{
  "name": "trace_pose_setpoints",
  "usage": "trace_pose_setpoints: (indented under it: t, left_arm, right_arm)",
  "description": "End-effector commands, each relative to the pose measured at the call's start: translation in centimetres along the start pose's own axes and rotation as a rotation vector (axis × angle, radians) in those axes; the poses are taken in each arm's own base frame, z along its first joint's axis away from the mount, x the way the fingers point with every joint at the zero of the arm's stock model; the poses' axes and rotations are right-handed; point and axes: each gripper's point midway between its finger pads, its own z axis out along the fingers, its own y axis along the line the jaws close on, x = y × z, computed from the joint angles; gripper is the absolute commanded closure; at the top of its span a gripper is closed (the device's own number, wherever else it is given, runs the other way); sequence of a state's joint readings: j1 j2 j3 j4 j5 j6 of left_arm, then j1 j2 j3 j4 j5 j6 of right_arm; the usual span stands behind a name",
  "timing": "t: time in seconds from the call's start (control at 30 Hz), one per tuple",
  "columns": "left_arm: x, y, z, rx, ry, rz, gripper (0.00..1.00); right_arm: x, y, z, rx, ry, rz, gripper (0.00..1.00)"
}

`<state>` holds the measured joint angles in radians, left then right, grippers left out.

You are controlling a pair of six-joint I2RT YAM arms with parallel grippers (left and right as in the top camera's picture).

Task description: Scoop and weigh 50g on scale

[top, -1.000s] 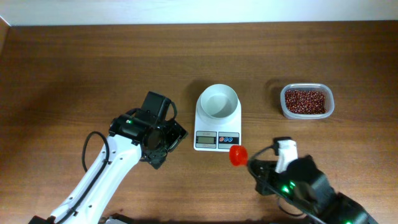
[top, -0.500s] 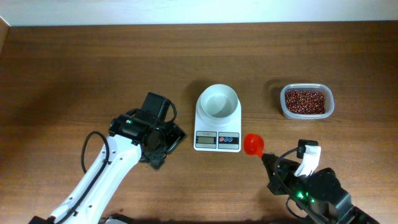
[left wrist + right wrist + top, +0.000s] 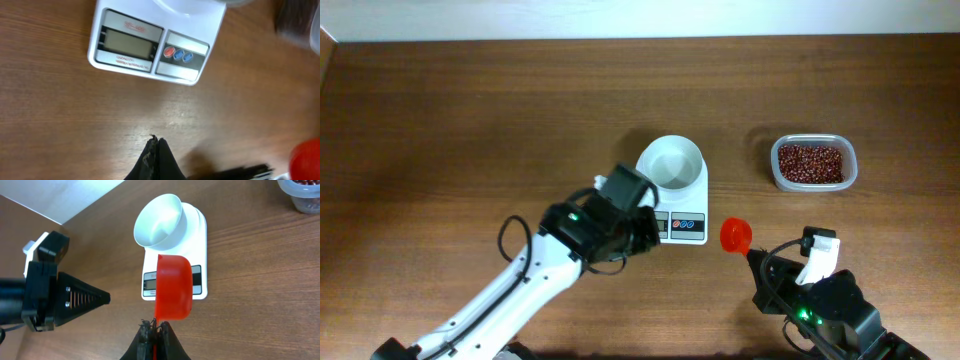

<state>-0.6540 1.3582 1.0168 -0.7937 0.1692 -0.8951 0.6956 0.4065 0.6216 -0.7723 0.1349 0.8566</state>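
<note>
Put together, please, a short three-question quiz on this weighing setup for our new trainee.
1. True or false: the white bowl on the scale is already filled.
2. Which gripper holds the red scoop? A) left gripper B) right gripper C) neither
3. Fill in: the left gripper's jaws are ___ (open/shut).

Key:
1. False. The bowl is empty, and the red beans sit in the clear tub.
2. B
3. shut
</note>
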Motion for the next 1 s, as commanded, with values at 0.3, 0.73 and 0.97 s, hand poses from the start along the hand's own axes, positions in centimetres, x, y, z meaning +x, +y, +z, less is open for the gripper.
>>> trace_pose_setpoints:
  t: [0.3,0.73,0.97]
  left_arm:
    - [-1.8,-3.3,3.0,-0.067,-0.242,0.217,1.0]
    - [-2.4,-1.8,10.5,-0.17,-0.214,0.217,1.0]
    - [-2.7,-1.7,13.1,-0.169,-0.214,0.218,1.0]
  right_arm:
    - [-3.4,-2.5,-0.8,0.149,-0.197,-0.001,0.96]
    - [-8.0,-3.6,-2.5,0.25,-0.455,0.033,0.96]
    - [-8.0,-3.6,-2.5,0.249,-0.455,0.033,0.96]
